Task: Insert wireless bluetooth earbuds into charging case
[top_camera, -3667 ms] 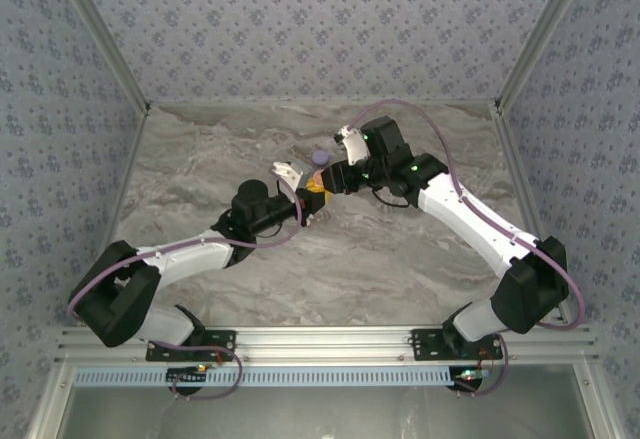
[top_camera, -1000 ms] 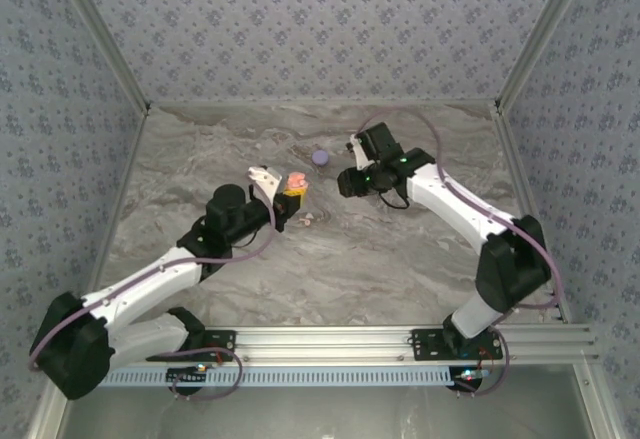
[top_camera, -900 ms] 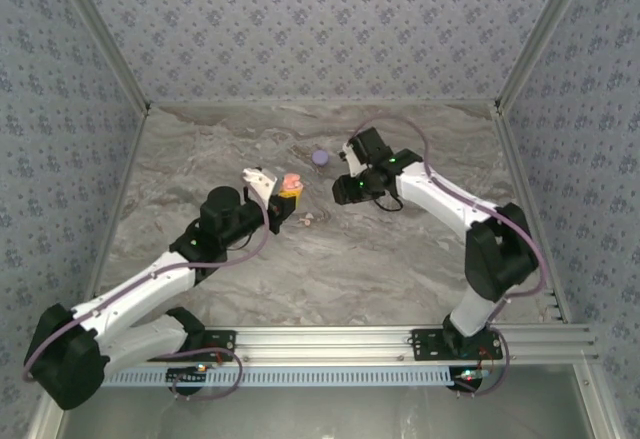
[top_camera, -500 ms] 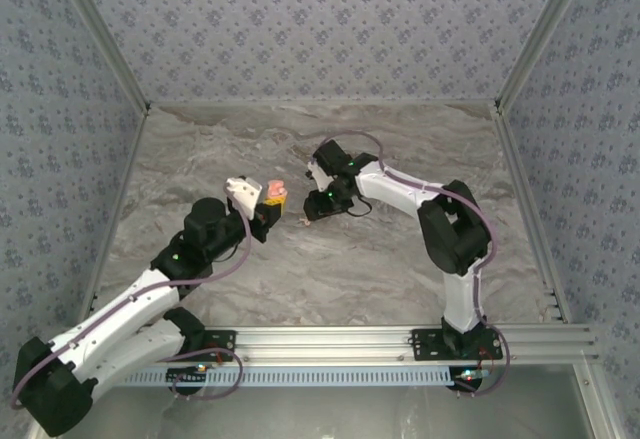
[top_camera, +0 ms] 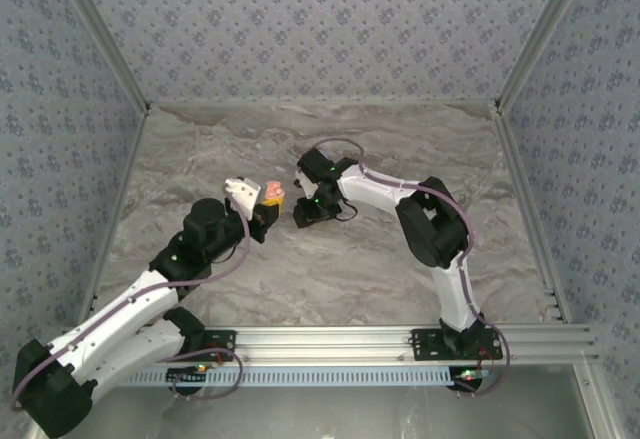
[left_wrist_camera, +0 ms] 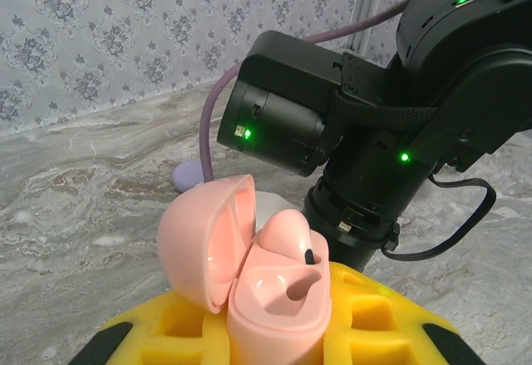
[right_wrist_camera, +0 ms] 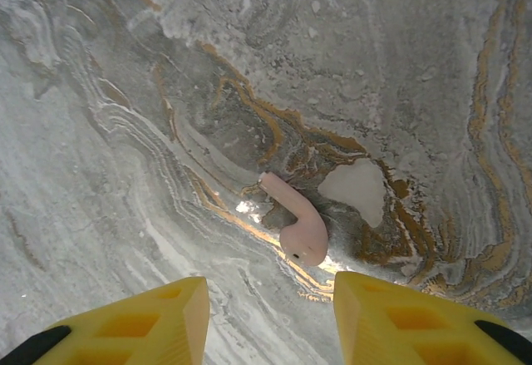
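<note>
Your left pincer (top_camera: pixel 266 203) is pinching the pink case (left_wrist_camera: pixel 278 298), whose lid stands swung open to the left in the left wrist view. One earbud (left_wrist_camera: pixel 283 234) sits in the case. Your right pincer (right_wrist_camera: pixel 270 315) points down at the counter (right_wrist_camera: pixel 100 132), spread and gripping nothing. The loose earbud (right_wrist_camera: pixel 298 225) lies on the counter just beyond its tips.

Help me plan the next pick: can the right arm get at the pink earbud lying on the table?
Probably yes: the right gripper hangs open just over the earbud, jaws apart, and nothing lies between them.
</note>
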